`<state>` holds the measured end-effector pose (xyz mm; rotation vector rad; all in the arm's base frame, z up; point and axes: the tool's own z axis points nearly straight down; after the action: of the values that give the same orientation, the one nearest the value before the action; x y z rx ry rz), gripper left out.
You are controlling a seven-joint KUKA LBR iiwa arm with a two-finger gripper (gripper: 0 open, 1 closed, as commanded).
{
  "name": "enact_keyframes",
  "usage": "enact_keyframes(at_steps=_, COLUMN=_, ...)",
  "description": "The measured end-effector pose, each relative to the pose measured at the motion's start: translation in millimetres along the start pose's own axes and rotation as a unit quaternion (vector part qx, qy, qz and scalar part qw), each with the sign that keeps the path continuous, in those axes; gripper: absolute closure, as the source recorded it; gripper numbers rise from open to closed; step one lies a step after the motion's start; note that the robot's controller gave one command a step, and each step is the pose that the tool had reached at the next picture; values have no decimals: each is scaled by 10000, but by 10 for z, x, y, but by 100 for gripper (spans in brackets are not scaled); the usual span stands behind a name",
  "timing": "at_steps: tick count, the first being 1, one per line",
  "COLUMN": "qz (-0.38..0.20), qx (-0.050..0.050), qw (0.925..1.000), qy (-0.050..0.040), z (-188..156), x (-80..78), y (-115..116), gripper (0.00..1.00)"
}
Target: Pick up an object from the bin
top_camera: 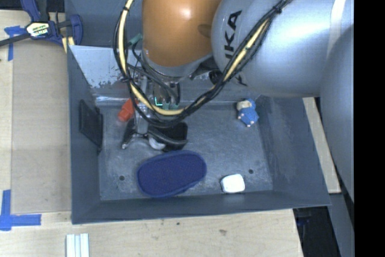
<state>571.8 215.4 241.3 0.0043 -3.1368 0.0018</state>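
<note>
The pincer (147, 136), released or clenched I cannot tell, sits low in the grey metal bin (84, 189), left of centre, between a small orange-red piece (126, 110) and a dark blue oval fabric pad (171, 173).

Bin (180, 209) plain grey. Contents: dark blue oval pad (171, 173), white block (233, 183), black flat piece (91, 123), orange-red scrap (126, 110), small blue figure (246, 112) with a pale top. Wrist cover (180, 15) orange, arm (289, 39) silver, cables (127, 21) yellow.
</note>
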Motion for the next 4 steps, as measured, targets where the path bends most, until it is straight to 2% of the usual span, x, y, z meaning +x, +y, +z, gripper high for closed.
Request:
enact_keyframes(at_steps=1, qz=-170, qx=-44, qw=9997, qy=-141, z=1493, x=95, y=-607, gripper=0)
enact_keyframes(at_steps=2, qz=-1824, qx=-6, qw=9832, qy=-30, z=1411, x=-214, y=-673, gripper=0)
enact_keyframes(at_steps=3, qz=-1404, qx=-11, qw=9901, qy=-33, z=1412, x=321, y=-337, gripper=0)
enact_keyframes(at_steps=4, qz=-3224, qx=7, qw=9466, qy=-29, z=1712, x=-549, y=-862, gripper=0)
